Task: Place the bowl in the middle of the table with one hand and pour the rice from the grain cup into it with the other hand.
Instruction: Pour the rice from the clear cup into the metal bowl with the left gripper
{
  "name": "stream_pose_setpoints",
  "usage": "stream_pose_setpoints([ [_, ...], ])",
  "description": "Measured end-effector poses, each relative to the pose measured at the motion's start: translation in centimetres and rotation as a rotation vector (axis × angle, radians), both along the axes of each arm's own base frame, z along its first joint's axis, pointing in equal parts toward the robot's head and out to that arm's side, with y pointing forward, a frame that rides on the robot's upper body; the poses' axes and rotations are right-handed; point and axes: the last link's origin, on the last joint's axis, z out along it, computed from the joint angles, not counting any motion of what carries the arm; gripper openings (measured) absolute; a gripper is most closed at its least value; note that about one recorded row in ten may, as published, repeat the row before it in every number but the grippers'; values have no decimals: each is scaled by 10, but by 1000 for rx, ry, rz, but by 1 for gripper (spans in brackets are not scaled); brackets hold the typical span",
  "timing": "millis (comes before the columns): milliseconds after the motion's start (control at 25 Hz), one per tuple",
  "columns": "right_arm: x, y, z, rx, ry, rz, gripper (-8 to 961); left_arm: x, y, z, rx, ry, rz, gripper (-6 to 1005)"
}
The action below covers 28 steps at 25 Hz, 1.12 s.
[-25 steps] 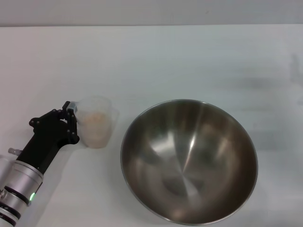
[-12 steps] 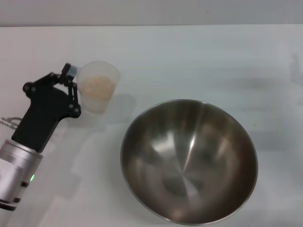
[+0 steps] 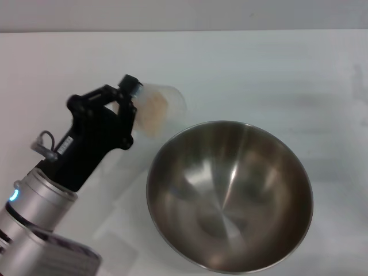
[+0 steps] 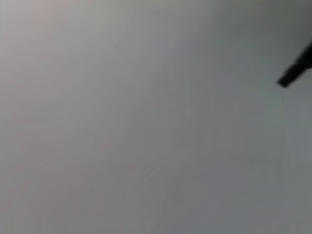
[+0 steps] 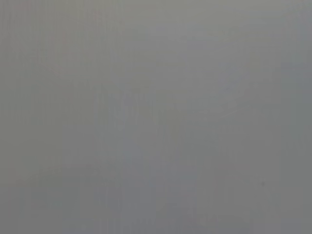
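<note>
One second ago the small frosted plastic grain cup (image 3: 158,109) stood on the white table (image 3: 259,69); now the left gripper (image 3: 127,103), closed on its side, holds it lifted and tilted beside the far-left rim of the large steel bowl (image 3: 230,195). Its beige rice (image 3: 154,109) is not yet poured. The right gripper is not visible.

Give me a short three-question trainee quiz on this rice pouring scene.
1. True or false: rice already lies in the bowl.
2. Which claw holds the cup? A) left B) right C) neither
3. Fill in: the cup is lifted and tilted with its mouth toward the ____.

Key: 1. False; the bowl is empty and the rice is in the cup. 2. A; the left claw grips it beside the bowl's rim, and the right claw is not in view. 3. Bowl.
</note>
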Motion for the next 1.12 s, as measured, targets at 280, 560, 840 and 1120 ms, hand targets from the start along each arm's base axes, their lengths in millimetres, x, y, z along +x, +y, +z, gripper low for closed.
stream_pose_setpoints([
  [280,2,1,1,1,-3,-9,435,8,-14,-13,213,317,-212,39],
  [560,5,1,1,-6,-7,-27,436,13,-20,-18,372,490,-353,42],
  [840,5,2,0,-10,-13,-33,436,19,-21,-19,527,604,-467,46],
  [1120,6,3,1,-10,-18,-35,437,20,-23,-21,609,678,-522,49],
])
